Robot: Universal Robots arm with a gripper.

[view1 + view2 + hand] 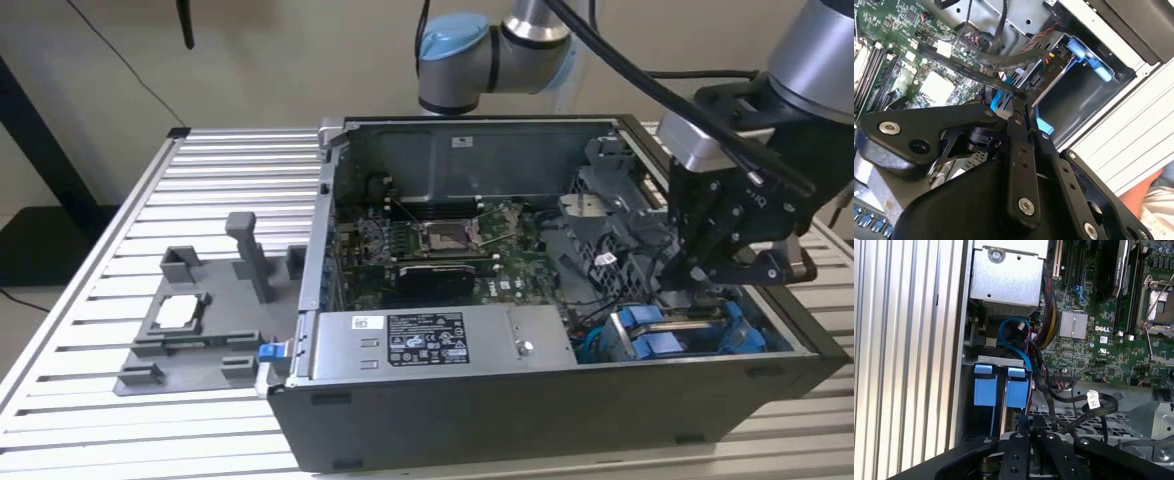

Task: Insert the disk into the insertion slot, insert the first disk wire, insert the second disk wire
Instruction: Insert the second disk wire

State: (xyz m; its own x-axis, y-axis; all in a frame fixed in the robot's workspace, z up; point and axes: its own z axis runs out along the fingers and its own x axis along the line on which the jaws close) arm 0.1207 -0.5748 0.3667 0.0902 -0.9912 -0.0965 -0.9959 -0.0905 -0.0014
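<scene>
My gripper [697, 272] reaches down into the open computer case [534, 400], just above the insertion slot [687, 318] at the case's near corner on the exterior view's right. Its fingers stand together, and a flat black disk wire [969, 70] runs across the motherboard and ends right at my gripper [1021, 97]. Blue carrier tabs [985, 390] stand side by side in the insertion slot [1001, 360], directly ahead of my gripper [1030, 421]. I cannot make out the disk's silver face; it is hidden between the blue pieces and my fingers.
A silver box with a label [427, 340] lies along the case's front edge. The green motherboard [454, 240] fills the case floor. Loose black cables with a white tag [1093, 400] lie beside the slot. A grey fixture [200, 320] sits on the slatted table. A person's sleeve [1156, 197] is nearby.
</scene>
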